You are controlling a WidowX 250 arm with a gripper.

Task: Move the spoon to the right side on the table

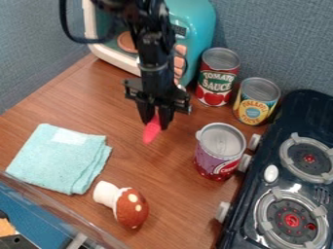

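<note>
One spoon (151, 132) hangs point-down between the jaws of the black gripper (155, 121), which we see drawn in close, one on each side of it, the spoon's width between them. It juts out below their tips, over the bench (172, 192), and we cannot tell if it touches the wood. In the camera view, we find it between the folded light-blue cloth (55, 160) at left and the purple-and-red can (219, 151) at right. All three cans carry printed labels: that one has pale lettering, the red-topped label on the tall can (217, 78) has white lettering and pictured tomatoes, and the yellow can (256, 102) behind has a blue printed patch. As for the spoon, we see a bright pinkish-red, flattish oval, narrowing to a rounded tip at its lower end; the jaws hide part of its upper end.
</note>
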